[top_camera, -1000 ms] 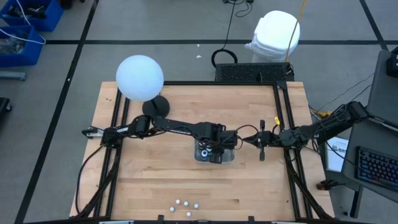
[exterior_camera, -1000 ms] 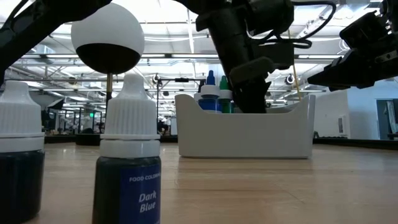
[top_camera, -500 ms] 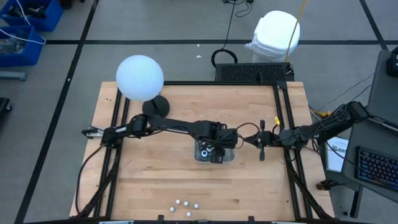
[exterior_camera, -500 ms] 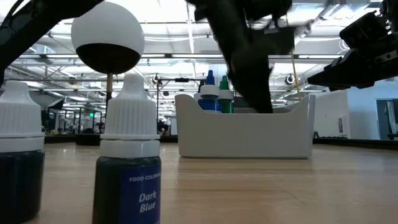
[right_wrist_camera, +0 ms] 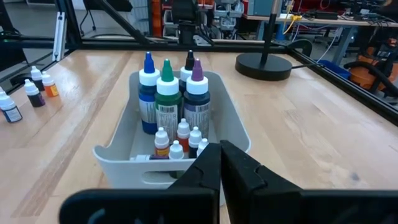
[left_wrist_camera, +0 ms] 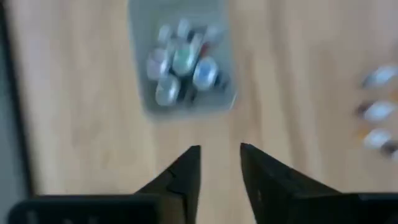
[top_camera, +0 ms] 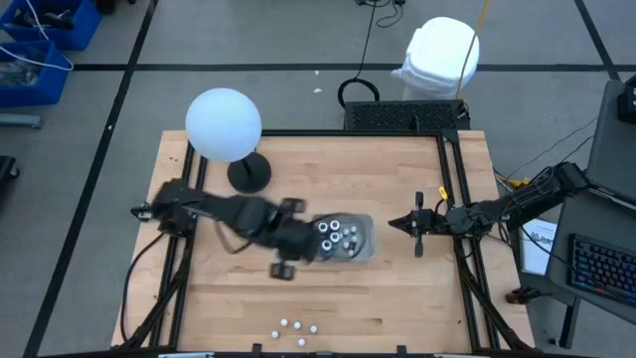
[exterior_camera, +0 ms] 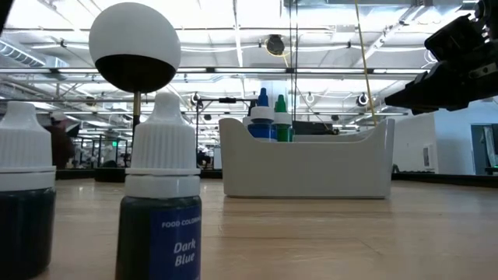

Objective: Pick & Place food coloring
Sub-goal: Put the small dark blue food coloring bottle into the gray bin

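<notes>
High view: left gripper (top_camera: 285, 267) is seen beside the tray (top_camera: 364, 237), on its left side; the right gripper (top_camera: 399, 223) is farther off.

Low view: loose bottles stand upright.

Left wrist view: fingers (left_wrist_camera: 186, 171) are slightly parted, nothing held.

Right wrist view: jaws are nearly closed, empty, facing the tray's bottles (right_wrist_camera: 168, 93).

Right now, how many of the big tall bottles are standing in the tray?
4, clustered at the tray's end farthest from the right wrist camera: blue-tipped bottle, green-tipped bottle, purple-tipped bottle, and a black-tipped bottle behind them. None looks hidden.
</notes>
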